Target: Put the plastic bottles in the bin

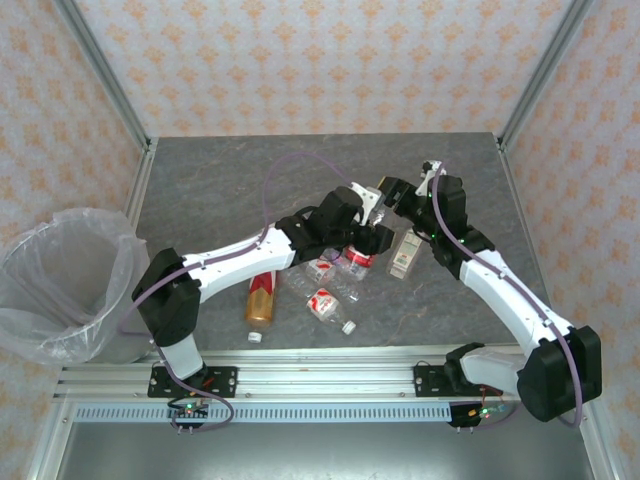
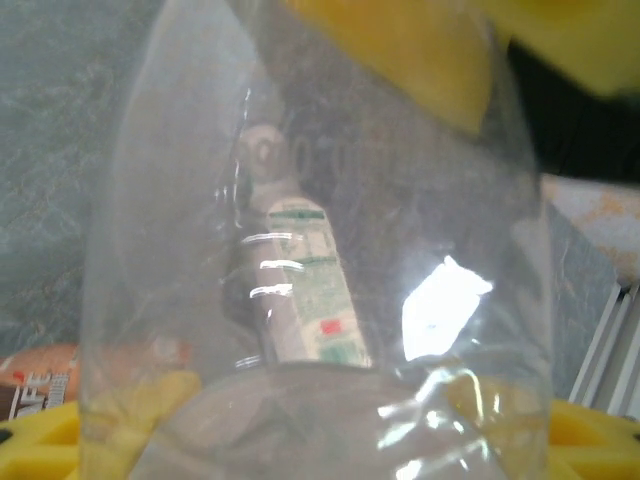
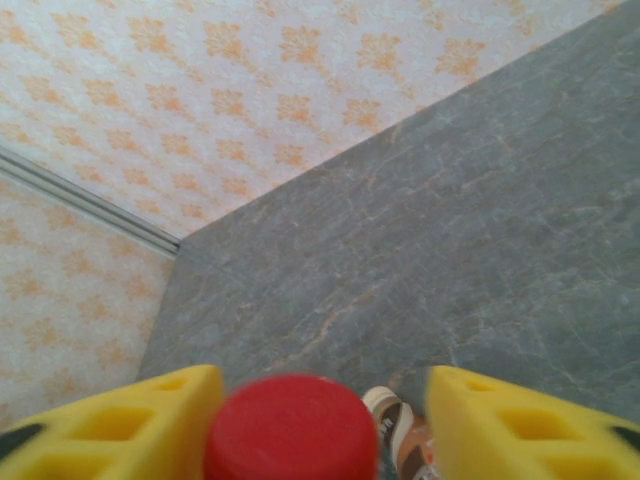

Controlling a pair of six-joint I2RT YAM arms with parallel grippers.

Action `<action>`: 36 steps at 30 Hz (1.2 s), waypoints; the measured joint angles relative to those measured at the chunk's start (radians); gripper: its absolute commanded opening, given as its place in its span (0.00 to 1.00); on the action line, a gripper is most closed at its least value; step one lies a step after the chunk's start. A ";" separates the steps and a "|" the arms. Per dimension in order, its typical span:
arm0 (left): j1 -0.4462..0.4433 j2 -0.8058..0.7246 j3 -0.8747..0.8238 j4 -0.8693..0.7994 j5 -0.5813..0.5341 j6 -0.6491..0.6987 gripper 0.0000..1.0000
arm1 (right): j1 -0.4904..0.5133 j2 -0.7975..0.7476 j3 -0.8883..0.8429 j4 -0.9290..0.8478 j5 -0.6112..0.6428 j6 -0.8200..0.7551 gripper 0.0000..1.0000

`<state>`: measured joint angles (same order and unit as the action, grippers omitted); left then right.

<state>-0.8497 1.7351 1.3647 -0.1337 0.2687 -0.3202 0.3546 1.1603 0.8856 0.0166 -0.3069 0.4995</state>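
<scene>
A clear plastic bottle (image 2: 330,200) stands between the yellow fingers (image 2: 40,430) of my left gripper (image 2: 320,440), which is closing on it. My right gripper (image 3: 325,420) is open around that bottle's red cap (image 3: 290,428); the left pad touches the cap and the right pad is apart from it. Both grippers meet above the table's middle, the left gripper (image 1: 368,216) next to the right gripper (image 1: 392,195). On the table lie an amber bottle (image 1: 261,298), two clear red-labelled bottles (image 1: 326,301) (image 1: 352,262) and a green-labelled bottle (image 1: 404,252). The bin (image 1: 40,235) stands far left.
The bin, lined with a crinkly bag, sits off the table's left edge beside the left arm's base. Metal frame posts (image 1: 100,70) and patterned walls close in the table's back and sides. Below the right gripper a brown-and-white label (image 3: 400,432) shows on the grey tabletop (image 3: 480,220).
</scene>
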 measured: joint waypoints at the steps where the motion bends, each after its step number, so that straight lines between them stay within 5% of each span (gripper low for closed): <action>1: 0.001 -0.001 0.000 0.003 -0.010 -0.003 0.64 | 0.000 0.000 0.001 -0.005 0.008 0.005 0.74; 5: 0.002 -0.005 0.000 0.013 -0.032 -0.016 0.63 | -0.002 -0.019 0.001 -0.039 0.073 0.019 0.99; 19: 0.085 -0.111 -0.098 -0.042 -0.172 -0.042 0.59 | 0.011 -0.146 -0.041 -0.063 0.376 0.050 0.99; 27: 0.127 -0.280 -0.104 -0.148 -0.299 -0.043 0.59 | 0.009 -0.056 -0.057 -0.078 0.374 0.058 0.99; 36: 0.174 -0.434 -0.033 -0.407 -0.619 0.011 0.57 | 0.009 0.038 -0.045 -0.084 0.322 0.070 0.99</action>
<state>-0.6758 1.3014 1.3319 -0.5411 -0.3504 -0.3092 0.3634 1.1984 0.8406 -0.0677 0.0154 0.5697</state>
